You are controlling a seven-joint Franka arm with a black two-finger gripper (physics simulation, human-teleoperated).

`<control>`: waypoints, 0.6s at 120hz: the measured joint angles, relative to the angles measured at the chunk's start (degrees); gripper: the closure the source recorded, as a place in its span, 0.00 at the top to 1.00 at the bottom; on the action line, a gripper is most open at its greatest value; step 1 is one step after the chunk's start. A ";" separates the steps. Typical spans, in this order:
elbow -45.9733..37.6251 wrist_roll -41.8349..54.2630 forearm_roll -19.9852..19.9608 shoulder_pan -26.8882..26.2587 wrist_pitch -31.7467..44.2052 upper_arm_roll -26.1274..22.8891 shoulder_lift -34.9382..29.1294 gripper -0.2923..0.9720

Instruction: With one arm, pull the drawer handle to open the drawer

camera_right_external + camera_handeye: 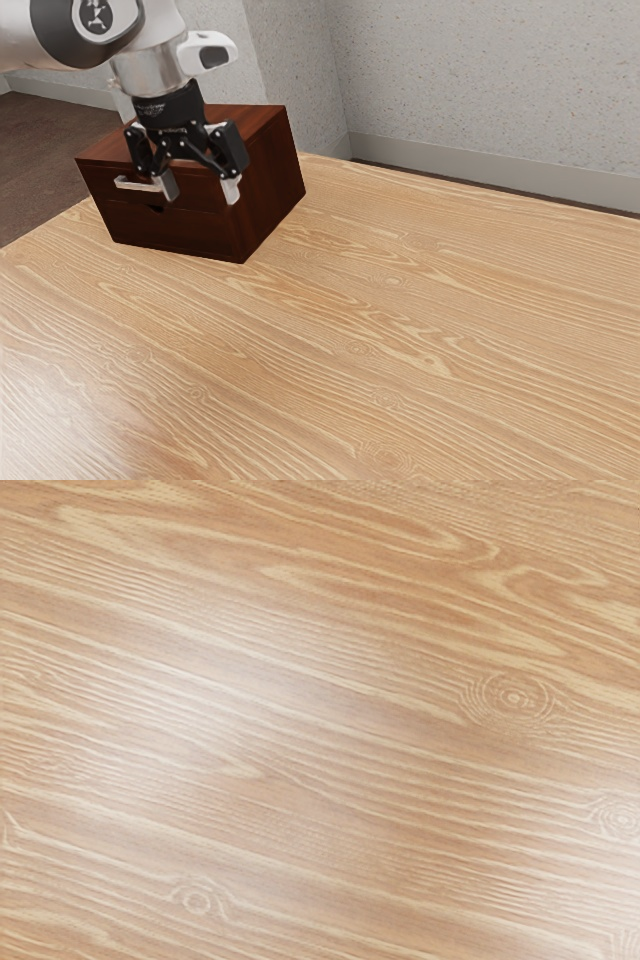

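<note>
A dark reddish-brown wooden drawer box stands on the light wood table at the exterior view's upper left. Its front faces the view's lower left and carries a pale metal bar handle. My gripper hangs in front of the box's front face, fingers pointing down and spread wide apart, with nothing between them. One fingertip sits right at the handle's end; whether it touches is unclear. The drawer front looks flush with the box. Below my hand the wrist view takes in bare table grain.
The table stretches wide toward the exterior view's right and lower edge. A grey textured wall with a baseboard runs behind the table. Dark floor lies beyond the table's edge at the view's left.
</note>
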 joint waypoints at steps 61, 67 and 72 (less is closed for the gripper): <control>9.54 -24.16 -3.30 -4.92 -4.68 6.00 -5.37 0.77; 9.46 -30.09 -2.27 -4.30 -5.71 6.45 -5.17 0.77; 9.42 -34.67 -1.67 -3.15 -6.31 6.54 -4.79 0.77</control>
